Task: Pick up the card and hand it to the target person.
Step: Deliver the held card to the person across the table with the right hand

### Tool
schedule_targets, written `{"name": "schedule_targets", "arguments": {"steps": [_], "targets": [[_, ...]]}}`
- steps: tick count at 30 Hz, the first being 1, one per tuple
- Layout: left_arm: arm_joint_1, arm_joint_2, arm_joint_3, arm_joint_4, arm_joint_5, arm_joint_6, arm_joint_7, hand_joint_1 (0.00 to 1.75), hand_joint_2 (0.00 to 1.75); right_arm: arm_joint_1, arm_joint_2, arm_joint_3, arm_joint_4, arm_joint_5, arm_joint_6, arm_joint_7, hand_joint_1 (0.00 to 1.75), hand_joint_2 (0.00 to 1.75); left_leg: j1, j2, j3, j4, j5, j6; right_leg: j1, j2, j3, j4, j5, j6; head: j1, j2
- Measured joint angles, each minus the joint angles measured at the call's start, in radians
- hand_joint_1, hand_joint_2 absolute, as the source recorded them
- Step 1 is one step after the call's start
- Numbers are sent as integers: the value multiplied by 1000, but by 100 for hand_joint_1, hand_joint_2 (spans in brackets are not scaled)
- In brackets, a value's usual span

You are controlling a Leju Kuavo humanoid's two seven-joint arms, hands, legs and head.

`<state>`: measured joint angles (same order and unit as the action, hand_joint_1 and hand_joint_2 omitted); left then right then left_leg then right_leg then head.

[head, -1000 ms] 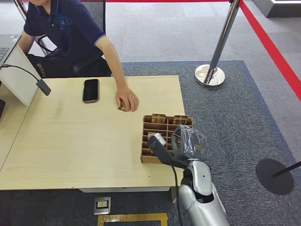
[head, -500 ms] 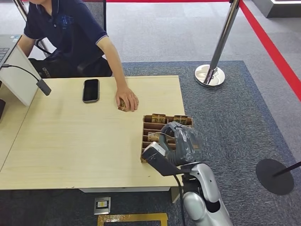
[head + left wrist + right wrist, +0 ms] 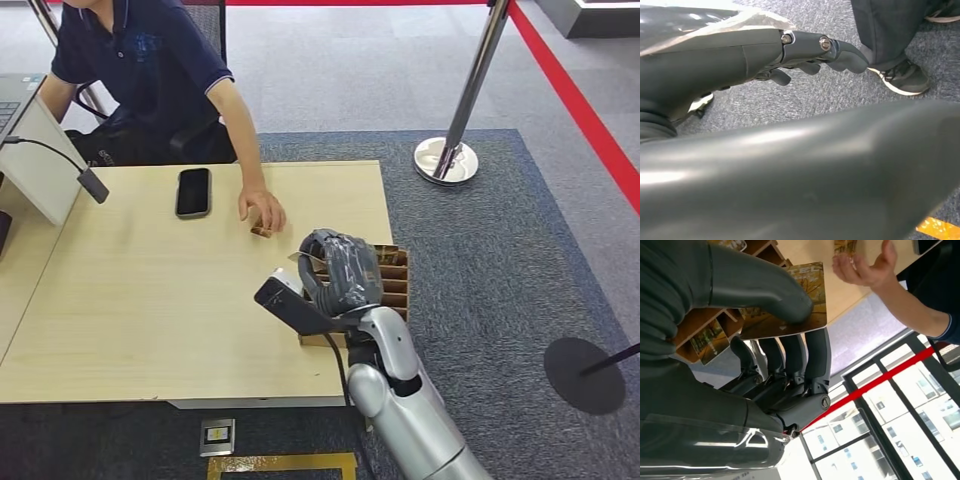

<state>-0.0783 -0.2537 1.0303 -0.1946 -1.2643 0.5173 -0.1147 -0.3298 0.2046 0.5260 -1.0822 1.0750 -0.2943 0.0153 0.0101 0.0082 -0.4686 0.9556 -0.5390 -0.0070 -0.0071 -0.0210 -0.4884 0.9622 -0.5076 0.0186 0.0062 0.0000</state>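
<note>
Surface: pale wood grain. Card: golden-brown printed picture. Compartment box: brown cardboard. Right robot hand: dark grey; arm silver. Phone: black. Person's shirt: navy blue. Carpet: speckled blue-grey. Barrier tape: red.

Right robot hand lifted card toward person's hand.

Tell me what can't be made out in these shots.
- Card: its print, mostly under the right hand's thumb in the right wrist view.
- Box compartments: covered by that hand in the head view.
- Small item by the person's hand: too small.
- Left wrist view: much of the floor, blocked by a dark blurred shape.
</note>
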Motion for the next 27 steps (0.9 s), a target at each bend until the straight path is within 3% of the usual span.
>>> {"name": "schedule_targets", "arguments": {"steps": [9,22,27], "targets": [[-2,0,-2,0,-8,8,18,0,0,-108,62,16,167,113,-88,33,138,175,0,0,0,0,0,0,0,0,0,0,0,0,0,0],[-3,0,-2,0,7,15,28,0,0,-173,128,34,313,111,-94,6,125,175,0,0,0,0,0,0,0,0,0,0,0,0,0,0],[-3,0,-2,0,8,16,29,0,0,-179,136,37,346,109,-105,0,111,175,0,0,0,0,0,0,0,0,0,0,0,0,0,0]]}}
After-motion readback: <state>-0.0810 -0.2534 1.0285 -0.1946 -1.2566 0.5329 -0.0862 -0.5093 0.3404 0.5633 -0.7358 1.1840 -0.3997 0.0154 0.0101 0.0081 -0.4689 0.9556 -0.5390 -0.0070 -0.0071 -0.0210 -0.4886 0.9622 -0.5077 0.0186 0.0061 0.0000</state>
